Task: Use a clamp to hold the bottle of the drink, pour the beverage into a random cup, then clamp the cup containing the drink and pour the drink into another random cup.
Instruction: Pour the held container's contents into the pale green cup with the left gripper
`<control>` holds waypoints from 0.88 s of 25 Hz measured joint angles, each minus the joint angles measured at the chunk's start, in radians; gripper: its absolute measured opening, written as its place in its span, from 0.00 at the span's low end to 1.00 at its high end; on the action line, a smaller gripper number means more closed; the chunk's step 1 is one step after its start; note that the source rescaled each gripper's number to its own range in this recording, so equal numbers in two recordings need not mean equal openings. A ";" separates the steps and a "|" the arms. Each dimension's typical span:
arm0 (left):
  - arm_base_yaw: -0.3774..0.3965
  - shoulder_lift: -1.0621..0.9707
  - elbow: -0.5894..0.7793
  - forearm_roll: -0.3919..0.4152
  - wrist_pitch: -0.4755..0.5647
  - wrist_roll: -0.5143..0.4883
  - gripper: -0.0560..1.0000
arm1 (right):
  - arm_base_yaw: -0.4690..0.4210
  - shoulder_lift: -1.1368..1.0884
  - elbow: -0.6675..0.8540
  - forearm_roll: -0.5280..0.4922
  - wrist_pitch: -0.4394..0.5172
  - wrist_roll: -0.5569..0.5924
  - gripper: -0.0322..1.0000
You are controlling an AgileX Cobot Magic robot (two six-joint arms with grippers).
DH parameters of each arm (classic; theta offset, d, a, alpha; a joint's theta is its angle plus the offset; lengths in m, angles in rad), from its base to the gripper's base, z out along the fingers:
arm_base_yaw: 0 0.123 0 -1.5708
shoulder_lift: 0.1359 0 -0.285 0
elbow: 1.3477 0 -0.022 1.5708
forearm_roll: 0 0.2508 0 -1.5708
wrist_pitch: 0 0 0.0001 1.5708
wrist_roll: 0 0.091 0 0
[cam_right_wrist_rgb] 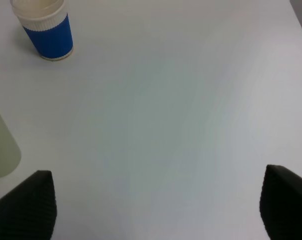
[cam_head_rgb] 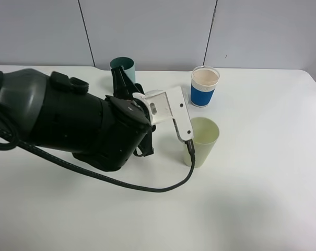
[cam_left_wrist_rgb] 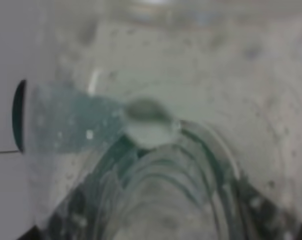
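In the left wrist view the clear bottle of the drink fills the picture at very close range, its ribbed wall blurred, with a teal shape showing through it. My left gripper is shut on it, just in front of the teal cup; the bulky black arm hides the bottle in the high view. The pale yellow-green cup stands upright to the right of the arm's white bracket. Behind it stands the white cup with the blue band. My right gripper is open over bare table, with nothing between its fingers.
A teal cup stands at the back, close to the left gripper's fingertips. The left arm's black cable loops over the white table up to the bracket, passing the yellow-green cup. A grey wall runs along the table's far edge.
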 joint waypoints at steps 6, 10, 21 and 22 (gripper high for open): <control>-0.006 0.035 -0.027 -0.001 -0.012 0.040 0.08 | 0.000 0.000 0.000 0.000 0.000 0.000 0.53; -0.016 0.038 -0.049 -0.001 -0.021 0.086 0.08 | 0.000 0.000 0.000 0.000 0.000 0.000 0.53; -0.016 0.097 -0.130 -0.001 -0.066 0.215 0.08 | 0.000 0.000 0.000 0.000 0.000 0.000 0.53; -0.016 0.102 -0.135 -0.001 -0.069 0.219 0.08 | 0.000 0.000 0.000 0.000 0.000 0.000 0.53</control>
